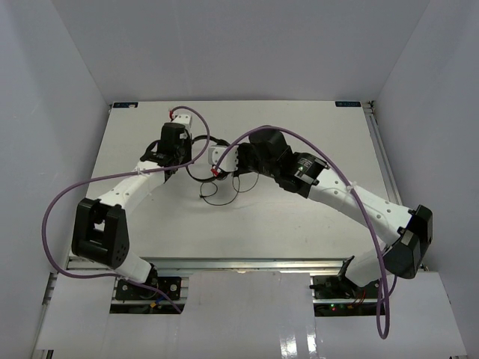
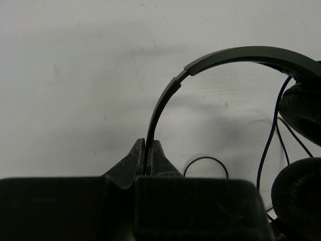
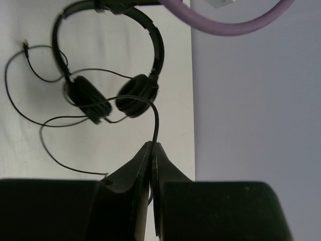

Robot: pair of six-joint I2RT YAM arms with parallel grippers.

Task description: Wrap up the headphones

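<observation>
Two round padded earcups [image 3: 89, 98], thin arched headband [image 3: 156, 46]

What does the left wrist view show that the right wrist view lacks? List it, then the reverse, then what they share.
Left wrist only: a close view of the left gripper shut on the headband. Right wrist only: the right gripper shut on the cord, the plug at the cord's free end, and a purple cable. Both: the headphones with the arched band, both earcups and loose cord loops.
</observation>
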